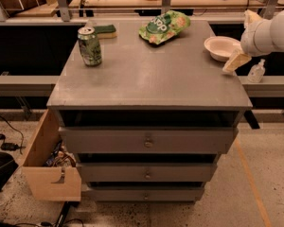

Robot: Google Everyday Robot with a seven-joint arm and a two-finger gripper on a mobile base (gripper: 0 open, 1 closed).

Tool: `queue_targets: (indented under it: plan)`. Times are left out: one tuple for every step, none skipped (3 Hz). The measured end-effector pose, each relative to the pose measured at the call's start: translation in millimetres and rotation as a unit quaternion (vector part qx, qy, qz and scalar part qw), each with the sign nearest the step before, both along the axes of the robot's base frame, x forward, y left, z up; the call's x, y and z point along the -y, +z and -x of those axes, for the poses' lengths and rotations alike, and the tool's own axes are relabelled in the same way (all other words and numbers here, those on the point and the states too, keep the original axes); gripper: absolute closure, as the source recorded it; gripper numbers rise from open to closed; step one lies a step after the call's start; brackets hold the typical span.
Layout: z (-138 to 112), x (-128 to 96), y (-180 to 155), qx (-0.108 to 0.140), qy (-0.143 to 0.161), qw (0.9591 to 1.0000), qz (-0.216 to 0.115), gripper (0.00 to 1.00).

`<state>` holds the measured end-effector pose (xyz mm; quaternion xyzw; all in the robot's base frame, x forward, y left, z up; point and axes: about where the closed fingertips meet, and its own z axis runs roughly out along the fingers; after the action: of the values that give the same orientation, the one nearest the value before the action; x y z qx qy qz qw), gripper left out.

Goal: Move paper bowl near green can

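The paper bowl [221, 47] is off-white and sits upright near the right edge of the grey cabinet top [146, 74]. The green can [89, 46] stands upright at the far left of the top, well apart from the bowl. My gripper [243, 39] is at the right edge, just right of the bowl. It is open, with one beige finger [235, 60] low by the bowl's front-right rim and the other above and behind it. It holds nothing.
A green snack bag [164, 26] lies at the back middle. A green sponge [105, 30] lies behind the can. A small bottle [257, 72] stands on the ledge to the right. An open brown box stands at the lower left.
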<state>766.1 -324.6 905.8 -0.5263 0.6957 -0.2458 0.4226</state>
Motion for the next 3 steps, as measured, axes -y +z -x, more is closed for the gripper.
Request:
queue_targets:
  plan:
    - [-12, 6, 0, 0.026, -0.008, 0.9993, -0.026, 0.0]
    - [-21, 8, -6, 0.035, -0.011, 0.9984, -0.043, 0.0]
    - [-27, 10, -12, 0.033, -0.014, 0.9982, -0.048, 0.0]
